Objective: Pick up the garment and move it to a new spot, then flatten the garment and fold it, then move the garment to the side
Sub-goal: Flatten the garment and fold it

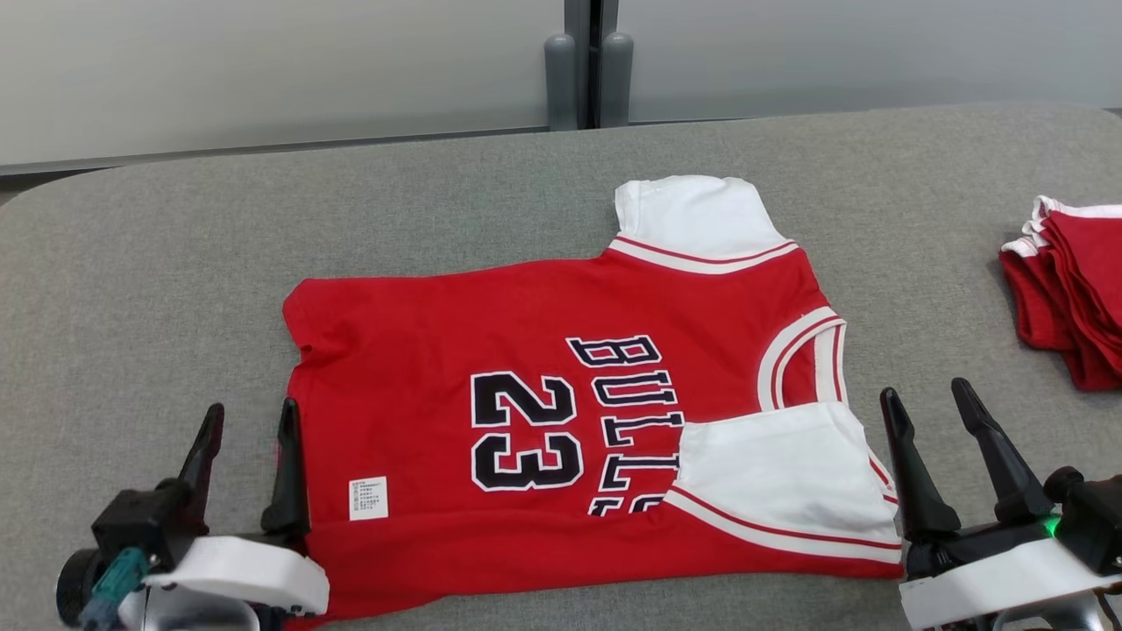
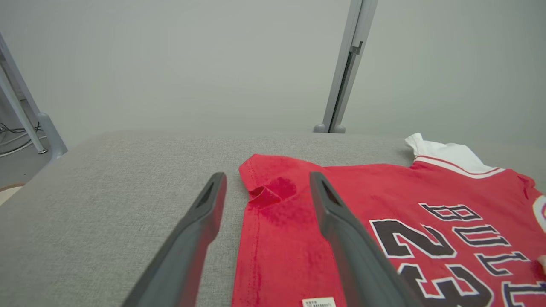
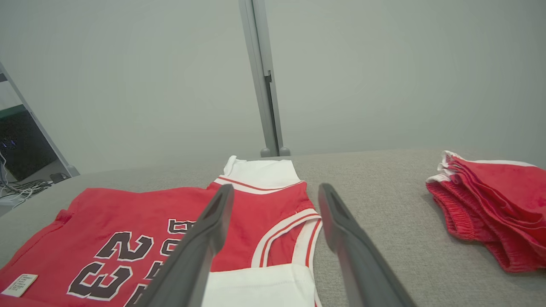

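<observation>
A grey padded table [image 1: 175,263] carries a red jersey [image 1: 491,350], spread flat at its centre with the near white sleeve [image 1: 780,473] folded inward. A stack of red garments [image 1: 1069,298] sits well apart at the right edge. The left gripper [image 1: 252,406] straddles the hem and the right gripper [image 1: 925,387] stands by the collar, both spread wide and holding nothing. The chest reads "23" and "BULL", the last letter partly under the sleeve. A white label [image 1: 368,498] bears print too small to read. The left wrist view catches a crumpled hem corner [image 2: 264,194].
</observation>
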Motion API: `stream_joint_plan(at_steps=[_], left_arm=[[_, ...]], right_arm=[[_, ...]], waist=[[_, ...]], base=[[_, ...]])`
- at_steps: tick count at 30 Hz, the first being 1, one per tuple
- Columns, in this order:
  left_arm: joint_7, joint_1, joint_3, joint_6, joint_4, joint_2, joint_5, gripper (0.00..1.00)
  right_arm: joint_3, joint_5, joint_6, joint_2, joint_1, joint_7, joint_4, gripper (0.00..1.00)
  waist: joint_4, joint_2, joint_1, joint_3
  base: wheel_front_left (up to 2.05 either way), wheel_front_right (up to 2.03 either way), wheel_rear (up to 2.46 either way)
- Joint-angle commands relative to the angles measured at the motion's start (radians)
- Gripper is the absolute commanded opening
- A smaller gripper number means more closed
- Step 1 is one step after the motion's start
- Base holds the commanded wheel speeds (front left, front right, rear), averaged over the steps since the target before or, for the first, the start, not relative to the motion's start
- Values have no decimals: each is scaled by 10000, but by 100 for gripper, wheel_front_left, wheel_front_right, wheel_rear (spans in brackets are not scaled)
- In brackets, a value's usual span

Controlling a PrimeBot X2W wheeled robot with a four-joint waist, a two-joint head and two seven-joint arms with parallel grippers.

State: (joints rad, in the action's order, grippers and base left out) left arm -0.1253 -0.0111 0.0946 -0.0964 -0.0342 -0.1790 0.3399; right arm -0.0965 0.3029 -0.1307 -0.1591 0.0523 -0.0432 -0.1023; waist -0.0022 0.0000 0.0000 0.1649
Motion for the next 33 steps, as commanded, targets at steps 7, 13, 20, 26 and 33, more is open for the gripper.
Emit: stream_joint_plan(at_steps=[7, 13, 20, 26, 33], left_arm=[[787, 2556, 11, 636, -1634, -83, 678, 100], [1265, 4697, -319, 1147, -4228, -212, 1425, 100], [1387, 5910, -627, 1482, -6435, -447, 1904, 100], [1032, 6541, -564, 1826, -7516, -531, 2025, 0], [371, 7007, -238, 1993, -7975, -415, 1849, 0]], right_arm=[[-209, -69, 0, 72, -549, -1, -189, 100], [-540, -8, 0, 50, -1077, -154, 101, 100], [-699, 154, 0, 25, -1372, -322, 484, 100], [-533, 348, 0, -85, -1559, -455, 825, 100], [72, 657, 0, -427, -2633, -662, 1418, 100]], waist=[[-228, 0, 0, 1090], [-567, 0, 0, 1718], [-796, 0, 0, 1968], [-774, 0, 0, 2033], [-468, 0, 0, 2221]], base=[[0, 0, 0], [0, 0, 0], [0, 0, 0], [0, 0, 0], [0, 0, 0]])
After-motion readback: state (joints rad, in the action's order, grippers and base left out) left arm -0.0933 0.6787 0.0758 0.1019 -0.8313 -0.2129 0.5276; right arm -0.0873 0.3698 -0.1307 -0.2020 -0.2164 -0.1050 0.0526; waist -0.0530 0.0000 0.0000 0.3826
